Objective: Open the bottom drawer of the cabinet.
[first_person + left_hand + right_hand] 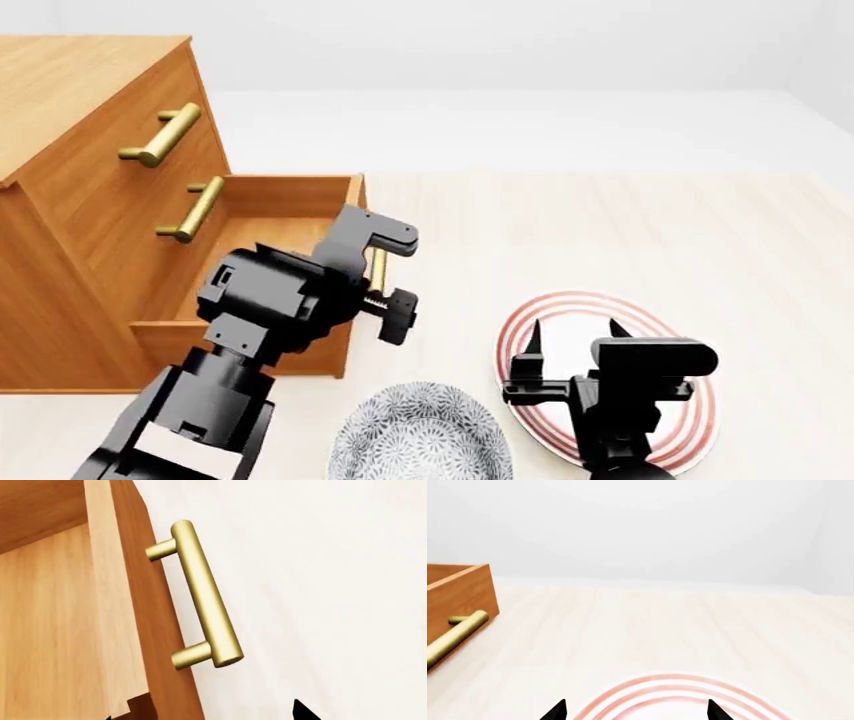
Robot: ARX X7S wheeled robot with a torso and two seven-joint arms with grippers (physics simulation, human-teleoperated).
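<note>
The bottom drawer (254, 290) of the cabinet (80, 120) stands pulled out. My left gripper (384, 280) has jaws spread around its brass handle (200, 595), not pinching. I'd back straight off. Right gripper (574, 345) hangs spread over the striped plate (694, 400).

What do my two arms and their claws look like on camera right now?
Both arms are matte black with blocky, angular housings. The left claw has thin, pointed black fingertips. The right claw ends in thin, pointed black fingertips. I see no cables, markings or sleeves.

Matte black blocky arms (267, 310)
</note>
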